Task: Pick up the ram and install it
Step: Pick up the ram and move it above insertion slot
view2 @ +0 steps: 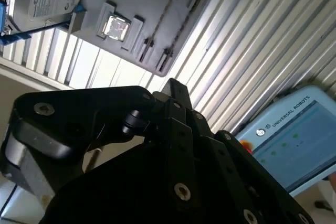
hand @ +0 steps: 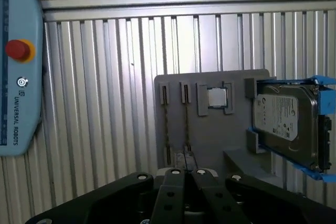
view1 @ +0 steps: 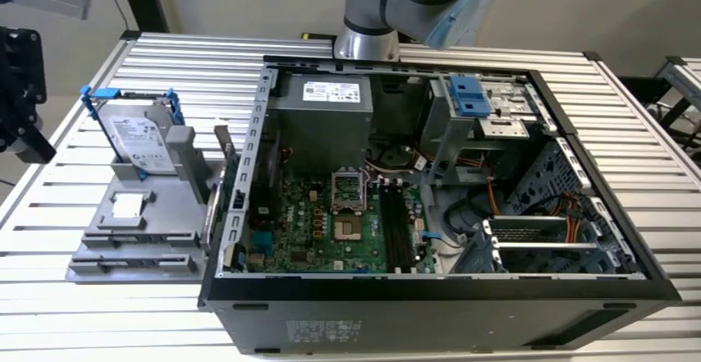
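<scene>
**Cut off, covered, too thin to read**

In the exterior view the arm runs out past the top edge. In the first wrist view the claw, the hard drive and the teach pendant are clipped by the frame's edge. The narrow slots in the grey holder are too thin to tell whether the ram stands in them. In the second wrist view the claw's body covers much of the desk.

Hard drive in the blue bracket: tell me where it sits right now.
In the exterior view the hard drive stands on edge at the far end of the grey fixture on the slatted table, to the exterior view's left of the open computer case.
</scene>
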`<state>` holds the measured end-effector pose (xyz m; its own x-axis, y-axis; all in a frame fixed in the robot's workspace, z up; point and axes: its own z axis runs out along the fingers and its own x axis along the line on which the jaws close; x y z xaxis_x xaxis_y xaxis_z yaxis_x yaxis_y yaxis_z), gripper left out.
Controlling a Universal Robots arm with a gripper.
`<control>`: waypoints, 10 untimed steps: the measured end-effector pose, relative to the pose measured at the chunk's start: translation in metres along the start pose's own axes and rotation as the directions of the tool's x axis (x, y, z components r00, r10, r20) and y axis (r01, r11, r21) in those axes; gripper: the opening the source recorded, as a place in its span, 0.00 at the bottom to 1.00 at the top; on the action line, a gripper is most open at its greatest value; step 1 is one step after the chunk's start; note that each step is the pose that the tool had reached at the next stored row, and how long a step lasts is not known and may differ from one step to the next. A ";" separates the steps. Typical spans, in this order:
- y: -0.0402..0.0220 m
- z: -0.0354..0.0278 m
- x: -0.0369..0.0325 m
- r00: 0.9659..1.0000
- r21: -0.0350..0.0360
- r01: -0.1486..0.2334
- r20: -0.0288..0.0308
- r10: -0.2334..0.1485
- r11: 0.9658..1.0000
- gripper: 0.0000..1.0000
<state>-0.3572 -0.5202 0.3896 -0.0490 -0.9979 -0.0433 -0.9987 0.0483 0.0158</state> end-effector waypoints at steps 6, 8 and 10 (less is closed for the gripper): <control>-0.0001 0.0004 0.0000 0.997 0.014 0.076 0.000 -0.076 0.997 0.00; 0.0001 0.0005 0.0000 0.996 0.014 0.093 0.002 -0.093 0.996 0.00; 0.0001 0.0006 0.0000 0.994 0.015 0.113 0.005 -0.113 0.993 0.00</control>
<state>-0.3573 -0.5202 0.3889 0.0641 -0.9967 -0.0502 -0.9979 -0.0640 -0.0039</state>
